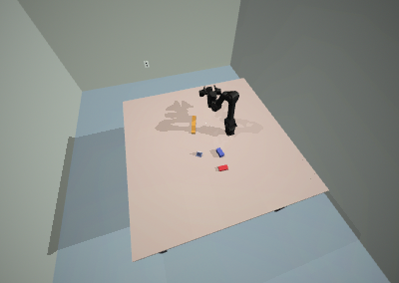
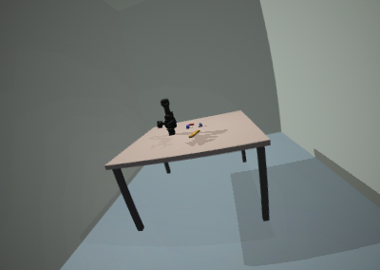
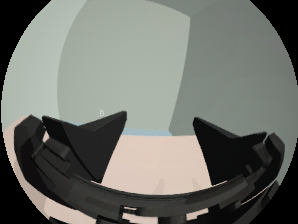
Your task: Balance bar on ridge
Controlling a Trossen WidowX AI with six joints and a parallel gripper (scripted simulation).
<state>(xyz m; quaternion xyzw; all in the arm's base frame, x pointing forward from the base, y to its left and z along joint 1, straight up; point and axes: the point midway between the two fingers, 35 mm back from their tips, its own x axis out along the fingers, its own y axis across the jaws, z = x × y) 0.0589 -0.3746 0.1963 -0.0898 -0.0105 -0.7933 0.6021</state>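
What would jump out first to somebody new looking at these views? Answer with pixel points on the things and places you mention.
Most likely the black robot arm (image 1: 230, 115) (image 2: 169, 118), rising dark above the pale tabletop (image 1: 170, 198) (image 2: 142, 152), with its open gripper (image 3: 161, 117) spread wide in the wrist view. Next comes the orange bar (image 1: 194, 125) (image 2: 194, 134), lying on the tabletop amid the arm's shadow. Smaller spots of colour follow: a red block (image 1: 222, 167) and a blue block (image 1: 220, 152) near each other on the tabletop.

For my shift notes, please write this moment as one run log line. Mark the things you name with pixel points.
hand (image 1: 204, 91) (image 3: 161, 117): open, raised | orange bar (image 1: 194, 125) (image 2: 194, 134): on table (image 1: 165, 203) (image 2: 142, 156) | balancing: not done
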